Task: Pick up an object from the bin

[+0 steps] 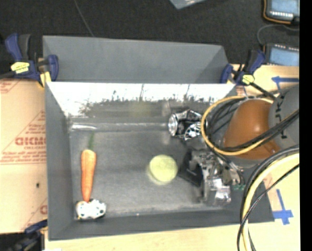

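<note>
Looking at the lower right of the bin (57, 156), I see my gripper (214, 186) just right of a pale green ball (163, 169); clenched or released, I cannot tell. An orange carrot (88, 172) lies lower left.

The bin (56, 140) has five loose things on its floor, spread apart, not heaped. A pale yellow-green ball (163, 169), round and slightly mottled, sits near the middle of the floor. Just to its right lies a dark flat thing (190, 170), partly hidden by the gripper (214, 188), so its kind cannot be told. Farther back, at the foot of the far wall, rests a crumpled shiny black-and-silver thing (183, 124). On the left an orange carrot (88, 174) lies lengthwise, its thin green stalk pointing toward the far wall. Its narrow end touches a small white toy with dark spots (90, 209) by the near left corner.
</note>
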`<state>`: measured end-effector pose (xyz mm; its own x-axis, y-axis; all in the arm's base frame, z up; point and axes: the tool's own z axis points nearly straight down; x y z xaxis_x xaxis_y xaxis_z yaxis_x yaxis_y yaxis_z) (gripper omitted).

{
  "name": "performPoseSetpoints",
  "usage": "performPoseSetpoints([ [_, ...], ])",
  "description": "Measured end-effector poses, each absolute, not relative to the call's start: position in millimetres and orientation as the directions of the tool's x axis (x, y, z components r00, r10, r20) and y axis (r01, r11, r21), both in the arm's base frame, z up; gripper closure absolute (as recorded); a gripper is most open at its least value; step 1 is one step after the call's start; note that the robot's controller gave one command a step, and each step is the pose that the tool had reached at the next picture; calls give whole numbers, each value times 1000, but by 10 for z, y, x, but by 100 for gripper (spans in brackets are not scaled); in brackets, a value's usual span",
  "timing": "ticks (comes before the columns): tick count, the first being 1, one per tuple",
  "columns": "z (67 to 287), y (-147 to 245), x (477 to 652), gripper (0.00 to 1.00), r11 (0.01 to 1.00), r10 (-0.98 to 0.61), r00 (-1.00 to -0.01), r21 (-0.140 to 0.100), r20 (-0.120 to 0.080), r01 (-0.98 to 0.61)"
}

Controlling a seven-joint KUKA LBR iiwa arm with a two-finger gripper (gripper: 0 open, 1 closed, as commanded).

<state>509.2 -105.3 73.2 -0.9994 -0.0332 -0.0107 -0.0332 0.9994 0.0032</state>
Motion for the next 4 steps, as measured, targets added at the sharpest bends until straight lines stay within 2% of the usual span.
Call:
performPoseSetpoints([
  [1, 719, -856, 5083, 0, 999, 40, -999, 3, -12, 40],
  [2, 711, -683, 5144, 0, 999, 45, -999, 4, -14, 45],
  [3, 712, -606, 5197, 0, 1000, -24, -1000, 1, -16, -24],
  [4, 710, -576, 5289, 0, 995, 100, -995, 5, -17, 100],
])
